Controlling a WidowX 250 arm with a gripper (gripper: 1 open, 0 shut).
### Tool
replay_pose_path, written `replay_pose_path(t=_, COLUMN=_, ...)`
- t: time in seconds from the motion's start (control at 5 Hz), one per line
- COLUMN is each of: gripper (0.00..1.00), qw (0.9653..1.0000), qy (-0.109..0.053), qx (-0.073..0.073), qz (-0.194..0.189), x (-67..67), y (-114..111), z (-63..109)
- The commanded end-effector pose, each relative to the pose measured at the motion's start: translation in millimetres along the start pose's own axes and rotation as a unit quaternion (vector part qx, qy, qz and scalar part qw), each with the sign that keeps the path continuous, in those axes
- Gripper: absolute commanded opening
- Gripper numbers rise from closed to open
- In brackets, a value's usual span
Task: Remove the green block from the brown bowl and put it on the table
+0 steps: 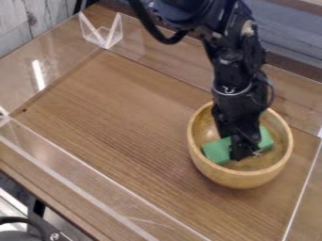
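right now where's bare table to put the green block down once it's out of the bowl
The table is bare from the brown bowl leftward to the clear acrylic walls, and up toward the far corner. It is crowded only inside the bowl, where the gripper reaches down at the green block.

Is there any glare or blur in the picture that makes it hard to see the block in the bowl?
In the camera view, pale glare lies on the clear acrylic walls, not on the brown bowl. The whole view is soft and low in detail. The green block shows clearly by colour, though the black claw covers part of it.
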State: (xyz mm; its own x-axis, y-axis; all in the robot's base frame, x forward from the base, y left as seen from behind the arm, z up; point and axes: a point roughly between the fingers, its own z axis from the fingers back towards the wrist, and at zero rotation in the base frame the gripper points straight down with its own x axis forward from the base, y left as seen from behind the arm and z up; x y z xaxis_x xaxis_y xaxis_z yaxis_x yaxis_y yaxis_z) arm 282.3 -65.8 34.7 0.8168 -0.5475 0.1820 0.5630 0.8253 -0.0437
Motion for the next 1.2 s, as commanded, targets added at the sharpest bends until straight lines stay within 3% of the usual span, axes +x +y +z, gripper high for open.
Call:
replay_pose_path(t=0.0, gripper=0.00, qw=0.9997, qy=-0.006, qx=0.013, qz=0.020, x=-12.5, y=17.9, z=12.3)
replay_pose_path(t=0.4, gripper=0.00, qw=0.9999, qy=-0.003, qx=0.012, qz=0.011, x=-43.8, y=33.3, z=-0.6)
replay_pose_path(t=0.6, gripper=1.00, qw=0.9999, qy=-0.005, qx=0.004, qz=0.016, x=-42.0, y=31.7, z=1.5)
replay_pose_path(t=1.0, gripper=1.00, qw=0.9997, qy=-0.013, qx=-0.006, qz=0.021, x=-39.6, y=29.0, z=5.8)
